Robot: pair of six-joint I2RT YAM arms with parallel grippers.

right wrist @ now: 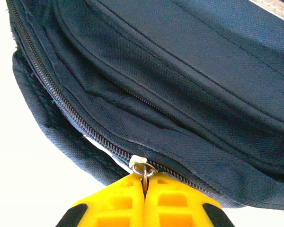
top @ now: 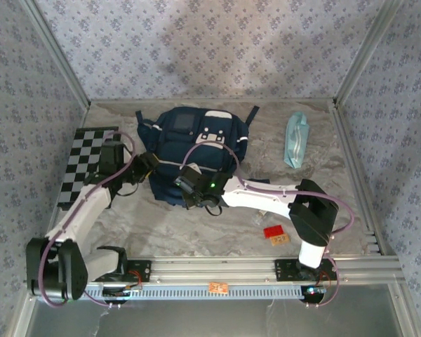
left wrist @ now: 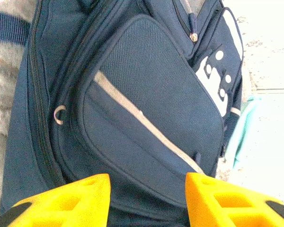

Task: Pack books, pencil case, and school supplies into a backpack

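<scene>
**Packing's not done, pencil case is still out**

From where I'm standing, the backpack [top: 196,144] is lying flat in the middle of the tabletop [top: 196,235], with both arms bent over its near end. The pencil case [top: 296,139] is still out, well off to the right of the bag, so that one's definitely left to do. I honestly can't tell whether the books are inside. My guess is this is a zip step, but opening or closing, no idea.

The views give you different stuff:
- **Overhead:** you get the layout, plus a little red tag [top: 272,231] by the right arm, but it's too far off to read the grips.
- **Right wrist cam:** the right fingers [right wrist: 118,198] are clenched tight on the zip pull [right wrist: 143,169] at the bag's edge.
- **Left wrist cam:** the left fingers [left wrist: 80,198] are spread apart with nothing between them, hovering over the front pocket. There's also a small ring [left wrist: 59,115] on another zip.
</scene>
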